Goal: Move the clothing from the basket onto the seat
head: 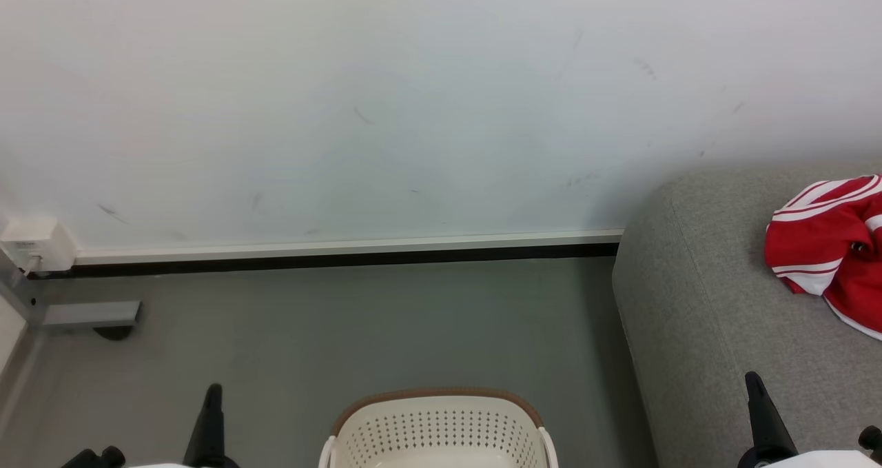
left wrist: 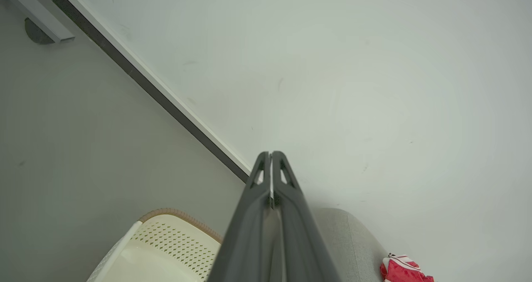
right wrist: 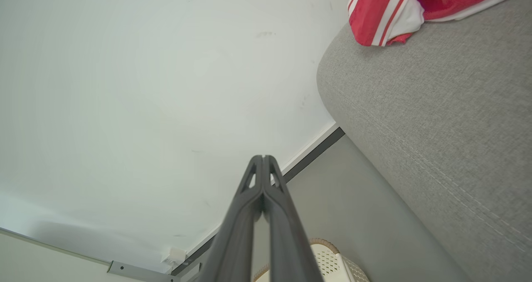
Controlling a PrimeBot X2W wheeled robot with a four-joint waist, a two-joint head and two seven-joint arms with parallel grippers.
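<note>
The red jersey with white stripes point(head: 830, 251) lies crumpled on top of the light-grey seat point(head: 703, 316) at the right; it also shows in the wrist views point(right wrist: 384, 12) point(left wrist: 405, 269). The cream perforated basket point(head: 441, 426) with a brown rim stands on the floor at bottom centre, its visible inside bare. My left gripper point(head: 212, 393) points up at the lower left, left of the basket, its fingers pressed together point(left wrist: 271, 154) on nothing. My right gripper point(head: 752, 380) rises at the lower right over the seat's front, shut and holding nothing point(right wrist: 263, 157).
A white wall with a white and black skirting strip point(head: 344, 251) runs behind the grey floor point(head: 344, 323). At the far left sit a white socket box point(head: 34, 244) and a grey metal foot point(head: 89, 314).
</note>
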